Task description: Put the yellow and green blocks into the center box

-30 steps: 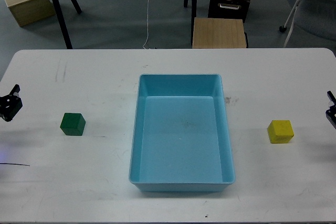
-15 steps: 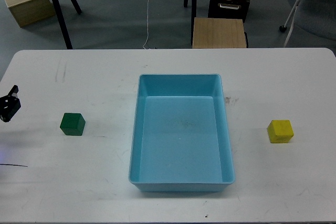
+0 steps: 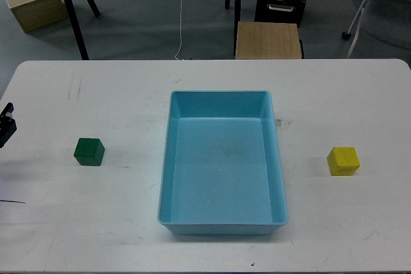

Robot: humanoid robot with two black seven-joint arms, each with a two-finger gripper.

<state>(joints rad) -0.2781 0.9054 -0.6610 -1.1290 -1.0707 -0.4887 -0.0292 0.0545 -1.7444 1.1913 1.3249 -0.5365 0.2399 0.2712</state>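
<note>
head view | matte green cube (image 3: 88, 152) | yellow cube (image 3: 343, 160) | glossy blue rectangular tray (image 3: 221, 222) empty | left gripper (image 3: 5, 124) at edge, opening unclear

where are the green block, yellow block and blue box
green block (image 3: 88, 152), head view, front face
yellow block (image 3: 343, 160), head view, centre of block
blue box (image 3: 221, 226), head view, near rim

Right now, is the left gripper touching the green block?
Apart. The head view shows bare white table between the left gripper at the left edge and the green block.
</note>
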